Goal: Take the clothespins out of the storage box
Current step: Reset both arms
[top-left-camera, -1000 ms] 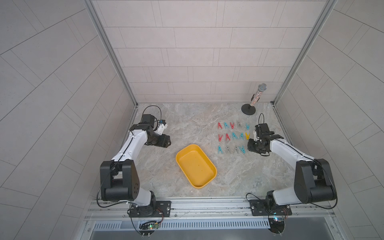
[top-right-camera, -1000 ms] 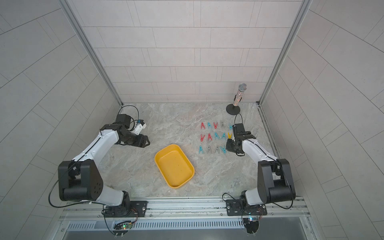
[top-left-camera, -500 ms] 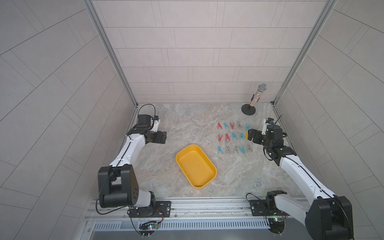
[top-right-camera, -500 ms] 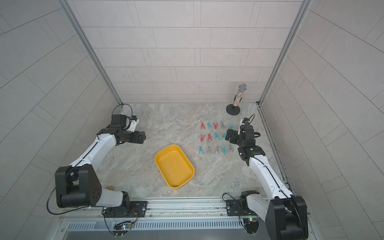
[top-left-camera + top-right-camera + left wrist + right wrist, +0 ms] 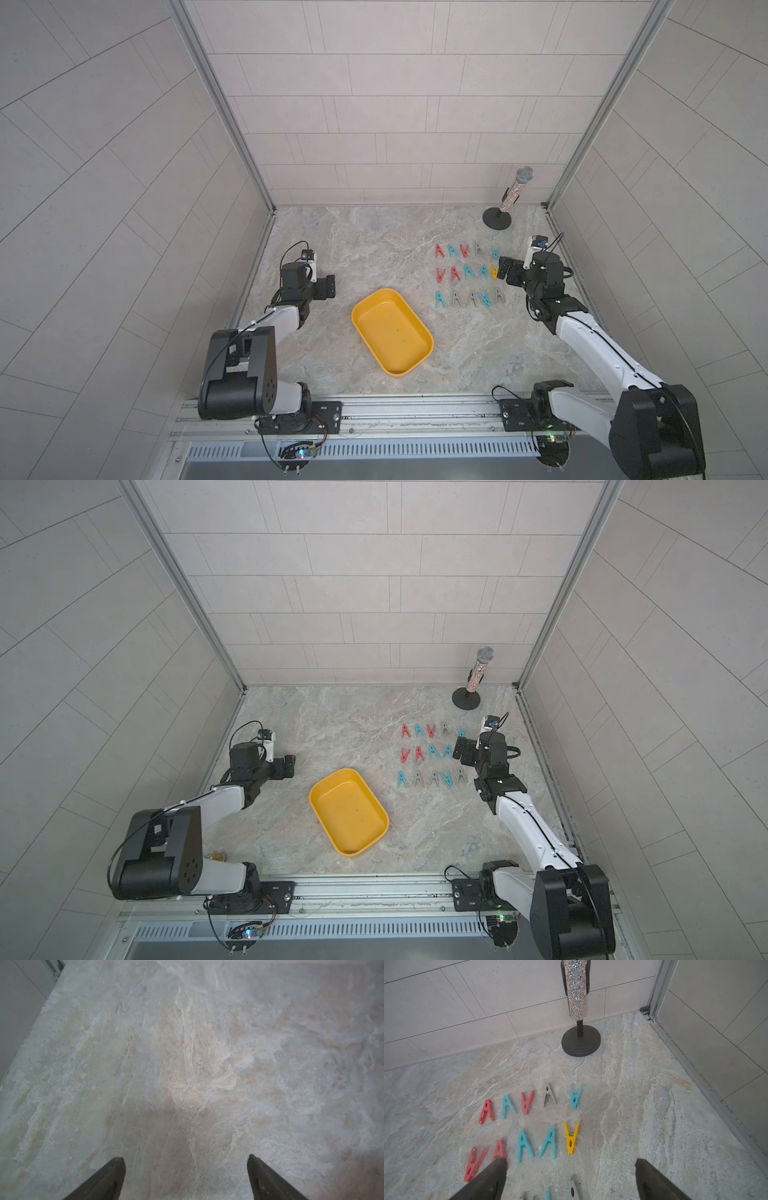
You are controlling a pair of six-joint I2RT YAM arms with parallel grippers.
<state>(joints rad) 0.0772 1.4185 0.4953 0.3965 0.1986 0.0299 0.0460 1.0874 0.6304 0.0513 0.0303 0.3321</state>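
On the table (image 5: 374, 249), at 2 o'clock of the box (image 5: 392, 332): pegs (image 5: 468, 272), flat in three rows, all outside it. At 3 o'clock of the rows, just beside the yellow peg (image 5: 571, 1138): right gripper (image 5: 508, 271), spread wide, grips nothing; contact with any peg not clear. At 10 o'clock of the box, well apart: left gripper (image 5: 185, 1157), likewise wide, holds nothing, over bare table. At 12 o'clock of the right gripper: mic stand (image 5: 580, 1041), upright.

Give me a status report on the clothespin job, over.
Left gripper and right gripper open, empty. Storage box empty; clothespins in three rows on table beside it. Microphone stand behind rows, apart.
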